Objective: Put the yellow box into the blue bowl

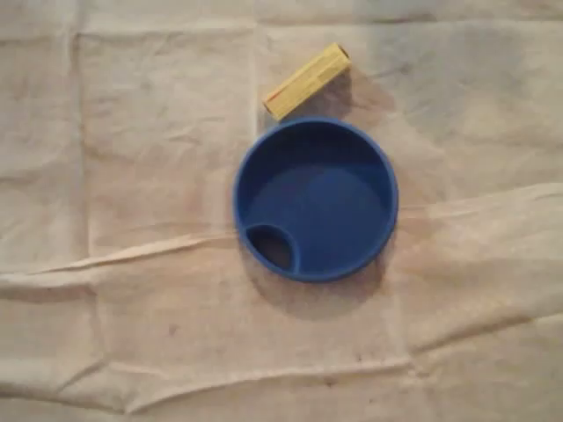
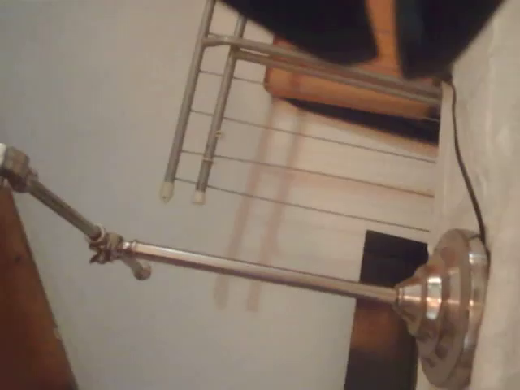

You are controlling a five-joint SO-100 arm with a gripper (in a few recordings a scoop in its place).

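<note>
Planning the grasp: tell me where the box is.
Overhead view: the box lies diagonally on the cloth, just above the bowl's upper rim, near the picture's top centre.

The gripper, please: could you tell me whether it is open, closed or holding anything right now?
Gripper: its state cannot be told; the yellow box lies unheld on the cloth beside the blue bowl.
</note>
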